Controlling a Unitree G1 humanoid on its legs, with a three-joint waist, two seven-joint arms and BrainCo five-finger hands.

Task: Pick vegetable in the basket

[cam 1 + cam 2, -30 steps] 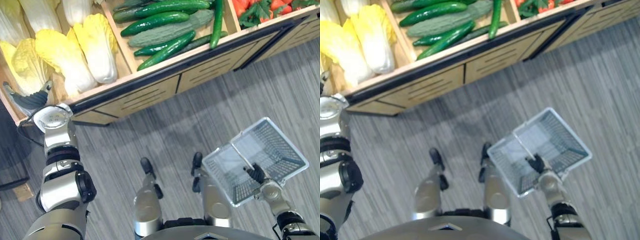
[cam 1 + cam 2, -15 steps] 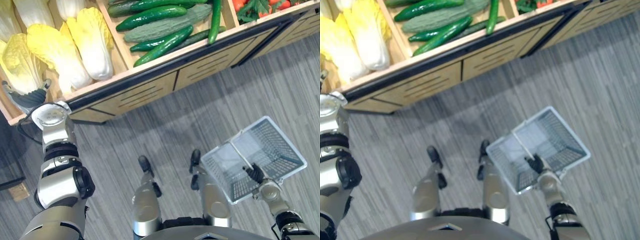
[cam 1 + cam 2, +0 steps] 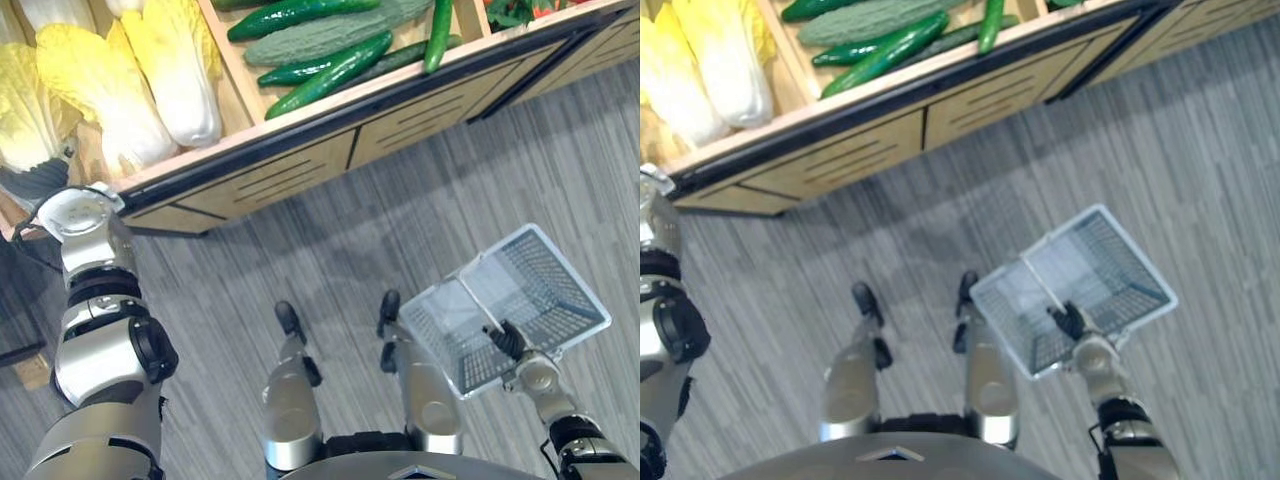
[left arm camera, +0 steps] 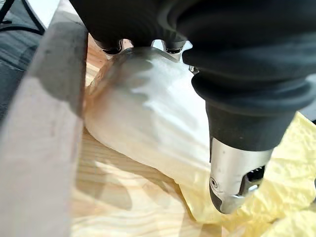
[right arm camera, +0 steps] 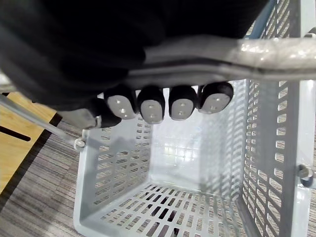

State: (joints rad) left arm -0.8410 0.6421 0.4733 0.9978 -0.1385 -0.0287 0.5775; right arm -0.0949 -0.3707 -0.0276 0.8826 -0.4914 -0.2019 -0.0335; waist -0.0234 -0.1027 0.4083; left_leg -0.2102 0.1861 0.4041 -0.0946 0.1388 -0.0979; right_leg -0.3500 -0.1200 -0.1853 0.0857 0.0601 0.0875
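Cabbage, pale, in far-left wooden bin, left robot hand curled over its white base; right robot hand clasped round basket handle; risk: loose leaves slipping or tearing on lifting.

Grey perforated plastic basket w/ metal handle, matt wood shelf, glossy cukes

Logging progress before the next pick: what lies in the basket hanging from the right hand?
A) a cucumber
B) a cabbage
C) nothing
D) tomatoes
C: the right wrist view looks into the basket past the right hand curled on its handle, and its slotted floor and walls are bare.
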